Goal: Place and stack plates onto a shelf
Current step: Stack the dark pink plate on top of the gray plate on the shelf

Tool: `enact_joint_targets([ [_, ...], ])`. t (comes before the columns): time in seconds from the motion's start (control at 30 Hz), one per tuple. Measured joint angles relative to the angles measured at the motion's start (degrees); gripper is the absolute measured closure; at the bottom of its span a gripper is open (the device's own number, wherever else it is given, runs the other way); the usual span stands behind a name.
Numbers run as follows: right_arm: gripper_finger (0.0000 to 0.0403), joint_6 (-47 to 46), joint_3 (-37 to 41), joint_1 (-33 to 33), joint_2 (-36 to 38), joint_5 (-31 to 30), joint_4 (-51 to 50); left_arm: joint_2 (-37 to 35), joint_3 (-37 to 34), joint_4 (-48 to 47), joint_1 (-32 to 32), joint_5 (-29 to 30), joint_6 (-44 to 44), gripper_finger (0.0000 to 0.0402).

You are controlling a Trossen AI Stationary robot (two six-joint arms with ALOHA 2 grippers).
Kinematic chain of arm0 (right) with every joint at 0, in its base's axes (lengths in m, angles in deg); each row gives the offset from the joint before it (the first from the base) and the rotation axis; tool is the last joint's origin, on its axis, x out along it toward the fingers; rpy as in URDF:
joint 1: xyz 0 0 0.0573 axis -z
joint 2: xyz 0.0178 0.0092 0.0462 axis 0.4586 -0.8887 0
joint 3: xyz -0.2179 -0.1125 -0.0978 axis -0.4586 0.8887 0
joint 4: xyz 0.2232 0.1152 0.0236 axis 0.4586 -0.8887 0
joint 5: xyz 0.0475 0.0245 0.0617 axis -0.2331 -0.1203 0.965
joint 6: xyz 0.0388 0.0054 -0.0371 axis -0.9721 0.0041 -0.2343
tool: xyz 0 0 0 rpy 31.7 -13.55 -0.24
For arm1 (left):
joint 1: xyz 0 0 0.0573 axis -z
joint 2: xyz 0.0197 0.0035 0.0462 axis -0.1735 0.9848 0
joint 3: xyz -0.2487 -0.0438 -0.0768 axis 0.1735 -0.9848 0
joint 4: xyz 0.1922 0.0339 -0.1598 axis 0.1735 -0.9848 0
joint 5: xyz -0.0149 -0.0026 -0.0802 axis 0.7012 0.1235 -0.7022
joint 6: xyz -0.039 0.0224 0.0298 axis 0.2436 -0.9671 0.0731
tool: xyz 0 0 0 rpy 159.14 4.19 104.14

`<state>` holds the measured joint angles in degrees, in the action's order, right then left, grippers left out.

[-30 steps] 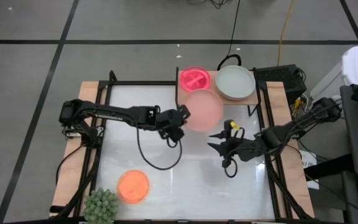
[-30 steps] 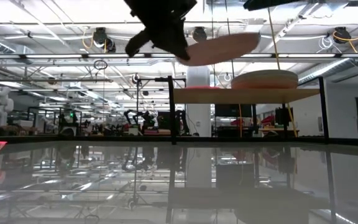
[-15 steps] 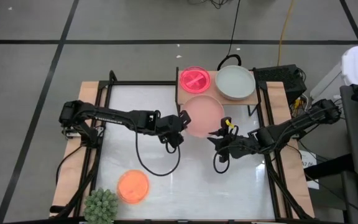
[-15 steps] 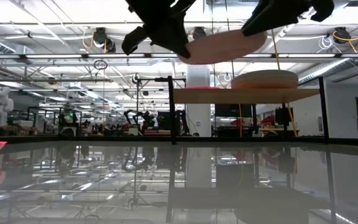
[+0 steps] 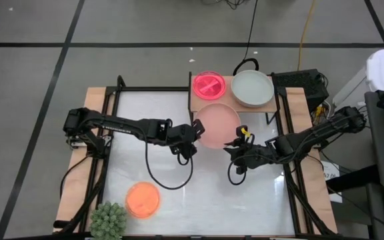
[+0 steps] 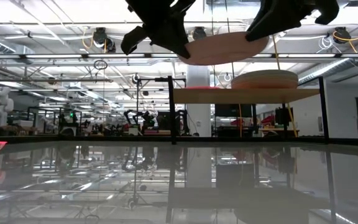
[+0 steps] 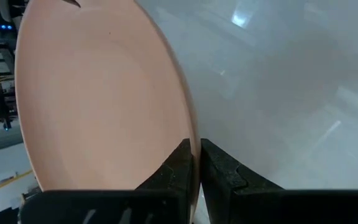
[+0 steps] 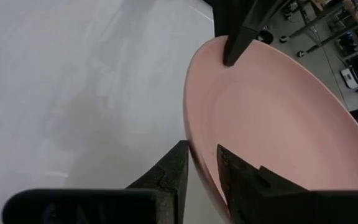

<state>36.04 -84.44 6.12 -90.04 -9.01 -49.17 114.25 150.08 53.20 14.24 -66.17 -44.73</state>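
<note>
A dusty-pink plate (image 5: 219, 124) is held in the air just on the near side of the shelf (image 5: 229, 81), between my two grippers. My left gripper (image 5: 195, 129) is shut on the plate's left rim and my right gripper (image 5: 234, 143) is closing on its right rim. In the low view the pink plate (image 6: 222, 48) hangs above the level of the shelf board (image 6: 247, 95). A magenta plate (image 5: 209, 85) and a pale grey-green plate (image 5: 252, 88) sit on the shelf. An orange plate (image 5: 143, 199) lies flat on the table near its near-left corner. My left gripper pinches the pink plate's left rim (image 7: 193, 146) between its two fingers, one above and one below the edge, slanting down from the table's left. The plate is lifted clear and nearly level. My right gripper has the opposite rim (image 8: 199, 155) between its two fingers, coming from the table's right. The plate spans the gap between the two grippers.
A spiky green plant (image 5: 109, 220) stands at the near-left corner beside the orange plate. Black frame rails (image 5: 115, 107) run along the table's sides. A cable loop (image 5: 169, 170) hangs below the left arm over the white tabletop (image 5: 199, 193).
My right gripper has moved down onto the plate's right rim, and its fingers have narrowed around that rim. My left gripper has carried the plate a little toward the near edge, away from the shelf.
</note>
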Motion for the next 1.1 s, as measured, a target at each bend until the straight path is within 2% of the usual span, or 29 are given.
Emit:
enact_joint_targets([
  [0.3,0.0336,2.4,0.0,0.3,-2.5,1.5,0.8,0.0,0.0,1.1,0.0,-2.9,-0.8,0.0375],
  [0.53,0.0392,3.8,0.0,0.4,-2.8,4.0,0.7,0.0,0.0,1.4,0.0,-2.9,-1.7,0.0374],
  [0.67,0.0394,3.6,0.0,0.4,-2.7,3.9,0.9,0.0,0.0,2.0,0.0,-2.4,-1.7,0.0366],
  [0.77,0.0399,3.0,0.0,0.4,-2.7,3.2,1.2,0.0,0.1,2.8,0.1,-1.3,-0.4,0.0332],
  [1.0,0.04,2.6,0.0,0.5,-2.7,2.6,1.3,-0.1,0.1,4.7,2.5,-0.2,8.2,0.0197],
  [1.1,0.0401,2.6,0.0,0.5,-2.7,2.6,1.3,-0.1,0.1,5.8,5.3,3.6,14.7,0.0155],
])
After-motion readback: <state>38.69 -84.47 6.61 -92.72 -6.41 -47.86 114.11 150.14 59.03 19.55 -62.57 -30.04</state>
